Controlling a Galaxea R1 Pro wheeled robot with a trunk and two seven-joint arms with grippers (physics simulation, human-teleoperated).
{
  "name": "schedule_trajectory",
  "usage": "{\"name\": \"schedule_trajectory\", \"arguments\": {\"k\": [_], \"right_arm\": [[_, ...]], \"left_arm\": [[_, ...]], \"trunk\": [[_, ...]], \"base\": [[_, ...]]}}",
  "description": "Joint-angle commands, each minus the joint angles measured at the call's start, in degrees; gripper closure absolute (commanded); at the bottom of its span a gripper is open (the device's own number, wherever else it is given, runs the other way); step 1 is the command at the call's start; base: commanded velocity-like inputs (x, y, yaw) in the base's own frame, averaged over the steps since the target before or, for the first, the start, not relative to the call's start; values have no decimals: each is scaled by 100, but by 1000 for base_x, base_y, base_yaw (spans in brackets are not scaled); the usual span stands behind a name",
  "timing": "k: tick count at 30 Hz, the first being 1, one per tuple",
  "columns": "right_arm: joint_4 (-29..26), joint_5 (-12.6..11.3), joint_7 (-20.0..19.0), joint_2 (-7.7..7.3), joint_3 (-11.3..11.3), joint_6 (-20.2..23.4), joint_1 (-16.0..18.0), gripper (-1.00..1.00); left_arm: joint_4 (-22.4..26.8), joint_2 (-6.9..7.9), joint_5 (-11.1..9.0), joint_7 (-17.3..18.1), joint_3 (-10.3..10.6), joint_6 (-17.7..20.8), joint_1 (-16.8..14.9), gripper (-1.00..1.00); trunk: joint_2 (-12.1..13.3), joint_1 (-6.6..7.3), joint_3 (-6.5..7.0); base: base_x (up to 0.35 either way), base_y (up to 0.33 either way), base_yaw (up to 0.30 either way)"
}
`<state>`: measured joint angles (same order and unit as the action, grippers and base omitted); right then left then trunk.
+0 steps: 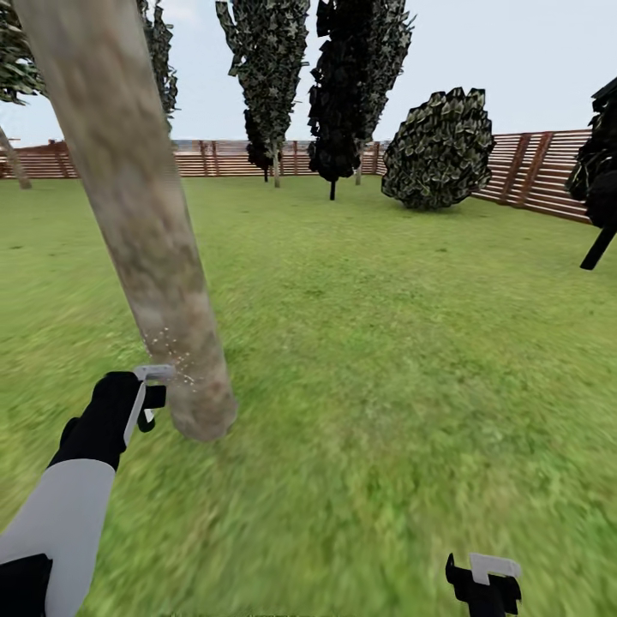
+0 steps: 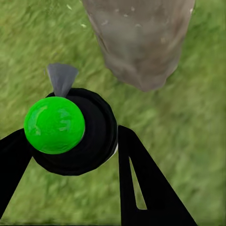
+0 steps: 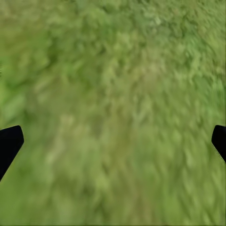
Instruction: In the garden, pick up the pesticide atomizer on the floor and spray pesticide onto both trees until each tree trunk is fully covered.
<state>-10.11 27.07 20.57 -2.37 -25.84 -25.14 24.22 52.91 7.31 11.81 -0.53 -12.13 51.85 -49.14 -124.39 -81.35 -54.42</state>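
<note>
The left gripper [image 2: 70, 155] pinches the black bottle [image 2: 89, 136], whose top shows green, close to the trunk [image 1: 146, 248]. White specks [image 1: 167, 351] sit low on the bark, so I would sweep upward slowly. The right gripper [image 1: 484, 583] hangs spread over grass [image 3: 113, 113]. The fence [image 1: 531, 167] stands far away; nothing blocks.

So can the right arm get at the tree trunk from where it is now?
Probably not without moving: the right pincer hangs low over bare grass, well off to the side of the tree trunk, though nothing lies between them.
</note>
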Motion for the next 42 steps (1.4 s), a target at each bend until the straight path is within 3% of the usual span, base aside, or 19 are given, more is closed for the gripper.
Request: {"name": "schedule_trajectory", "arguments": {"k": [1,7,23,42], "right_arm": [[0,0,0,0,0,0,0,-100],[0,0,0,0,0,0,0,-100],[0,0,-9,0,0,0,-4,-100],[0,0,-9,0,0,0,0,-100]], "left_arm": [[0,-1,6,0,0,0,0,100],[-1,-33,6,-8,27,-1,2,100],[-9,-49,6,-9,40,-10,18,100],[-17,-48,6,-18,37,-25,18,100]], "trunk": [[0,0,0],[0,0,0],[0,0,0],[0,0,0]], "base": [[-7,-275,274],[83,-271,202],[178,-229,8],[96,-258,264]]}}
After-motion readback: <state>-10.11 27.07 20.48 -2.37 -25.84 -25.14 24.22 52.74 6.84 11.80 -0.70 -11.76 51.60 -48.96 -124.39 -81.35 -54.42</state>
